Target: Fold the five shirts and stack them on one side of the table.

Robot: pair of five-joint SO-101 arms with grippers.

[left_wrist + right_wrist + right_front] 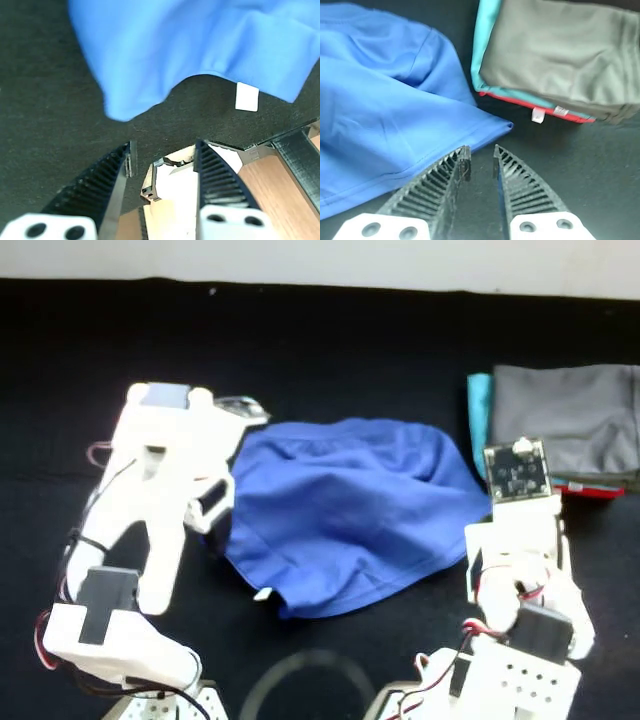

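Black cloth is spread over the worktop [320,340], and a pale wall [320,258] is seen behind it at 12 o'clock.

At 9 o'clock in the high view, the left gripper [165,147] is placed right by the edge of the blue shirt [350,510]. Its fingers are about half open and nothing is held between them. The blue shirt is laid in the middle of the worktop, wrinkled and not yet folded neatly. A small white tag [247,96] is seen at its near edge. At 5 o'clock the right gripper [481,150] is held raised by a corner of the shirt. Its fingers are parted only a little and nothing is caught in them. At 2 o'clock a stack of folded shirts [565,420] is seen, with grey on top and teal and red edges peeking out. How many are in it cannot be told.

The blue shirt is judged to be the one in hand. For the next move, an edge of it would need to be pinched, likely on both sides, then lifted over so that one half is laid on the other. Soft cloth like this may slip or bunch up.

Light wood [285,200] is seen past the worktop's near edge, at 6 o'clock.
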